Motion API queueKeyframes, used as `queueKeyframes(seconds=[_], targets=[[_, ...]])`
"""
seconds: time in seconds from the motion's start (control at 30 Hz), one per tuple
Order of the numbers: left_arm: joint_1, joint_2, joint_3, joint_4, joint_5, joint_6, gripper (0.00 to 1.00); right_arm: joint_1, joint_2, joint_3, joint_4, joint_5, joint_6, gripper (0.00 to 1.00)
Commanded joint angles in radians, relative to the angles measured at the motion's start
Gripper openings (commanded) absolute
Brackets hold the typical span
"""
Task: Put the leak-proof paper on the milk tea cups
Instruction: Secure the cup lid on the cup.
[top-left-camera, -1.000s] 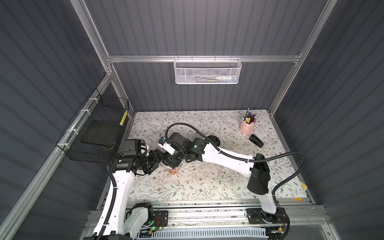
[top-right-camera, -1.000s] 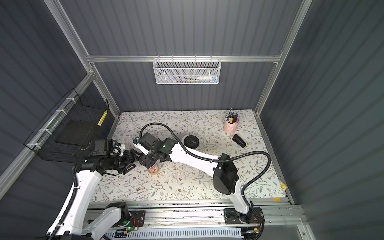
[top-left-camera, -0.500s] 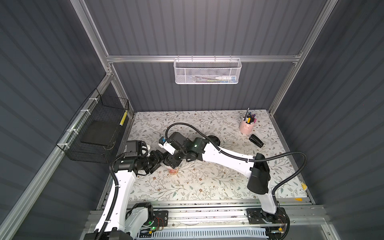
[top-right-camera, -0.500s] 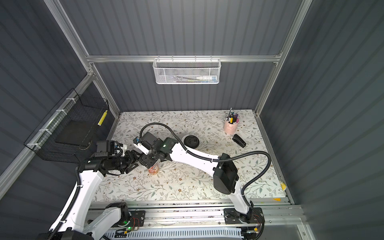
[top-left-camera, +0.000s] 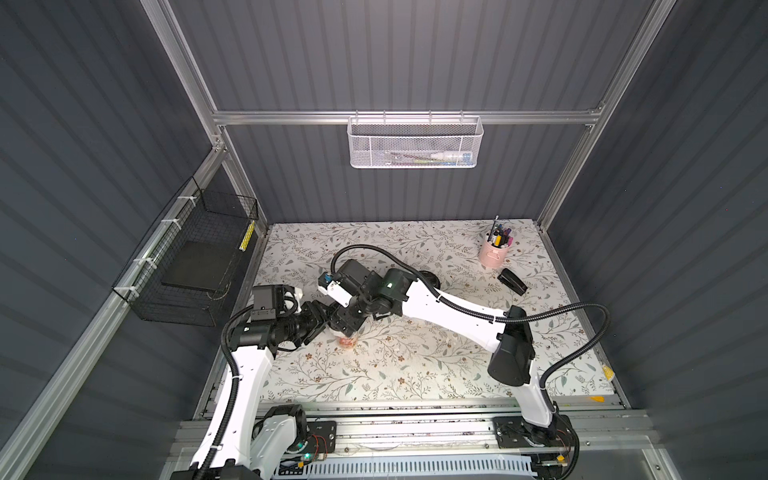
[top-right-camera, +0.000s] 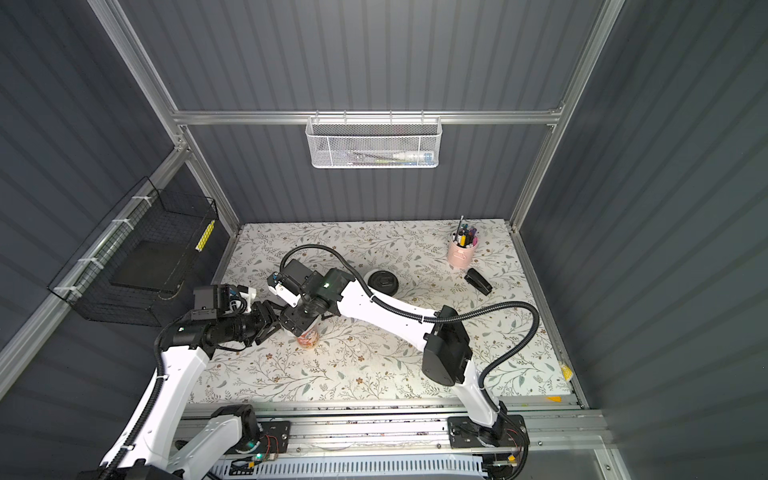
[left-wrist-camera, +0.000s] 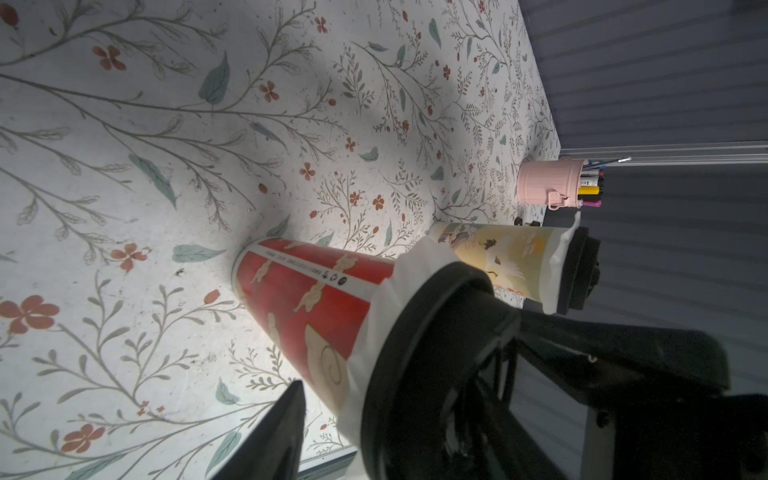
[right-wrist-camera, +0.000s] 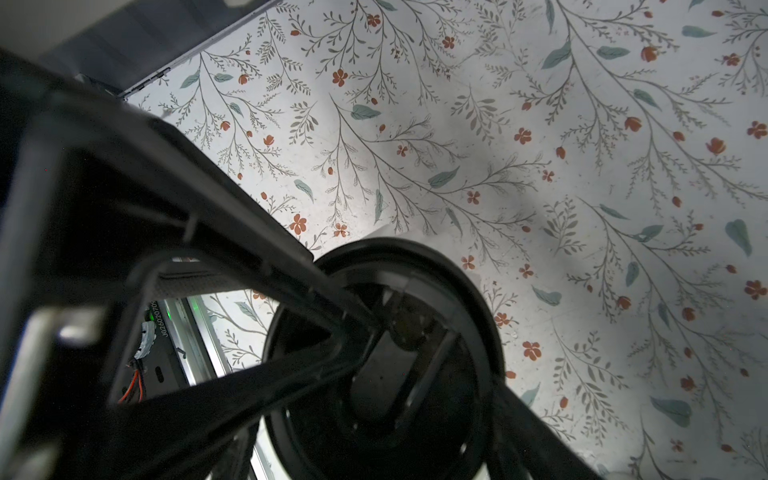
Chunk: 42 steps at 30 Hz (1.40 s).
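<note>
Though top views hide it, left wrist shows paper (left-wrist-camera: 419, 259) under lid (left-wrist-camera: 436, 299); jaws unclear.

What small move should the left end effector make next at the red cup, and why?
Probably the left end effector should close gently on the red cup to steady it: its visible finger stands just off the wall, while the right end effector sits on the black lid over the paper.

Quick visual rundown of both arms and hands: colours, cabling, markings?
Left arm and right arm: white links, black joint housings, each with a small green light. A black corrugated hose loops along each. Left hand and right hand: black, angular fingers, a boxy black camera mounted behind each.
</note>
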<state>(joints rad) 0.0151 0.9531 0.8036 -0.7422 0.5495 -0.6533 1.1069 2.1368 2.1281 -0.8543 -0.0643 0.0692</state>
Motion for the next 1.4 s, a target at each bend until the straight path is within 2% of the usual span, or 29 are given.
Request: queueKeyframes(seconds=[0.0,0.23,0.43,0.53,0.7,0.87,1.37], targets=[[-0.007,0.050,-0.090,-0.241,-0.182,0.049,0.60,0.003,0.042,0.065,-0.113,-0.014,0.046,0.82],[-0.007,0.059,-0.086,-0.255,-0.252,0.049,0.55,-0.005,0.021,0.174,-0.111,0.016,0.053,0.82],[-0.007,0.068,-0.085,-0.253,-0.258,0.047,0.55,-0.019,-0.054,0.178,-0.083,0.014,0.099,0.82],[-0.007,0.071,-0.085,-0.252,-0.261,0.044,0.55,-0.030,-0.118,0.095,-0.056,0.004,0.193,0.80],[-0.007,0.077,-0.086,-0.247,-0.257,0.043,0.55,-0.043,-0.279,-0.251,0.115,-0.039,0.436,0.70],[-0.007,0.073,-0.097,-0.244,-0.251,0.042,0.55,-0.066,-0.353,-0.441,0.229,-0.101,0.587,0.62],[-0.007,0.063,-0.092,-0.256,-0.264,0.041,0.55,-0.098,-0.253,-0.459,0.271,-0.168,0.638,0.59]])
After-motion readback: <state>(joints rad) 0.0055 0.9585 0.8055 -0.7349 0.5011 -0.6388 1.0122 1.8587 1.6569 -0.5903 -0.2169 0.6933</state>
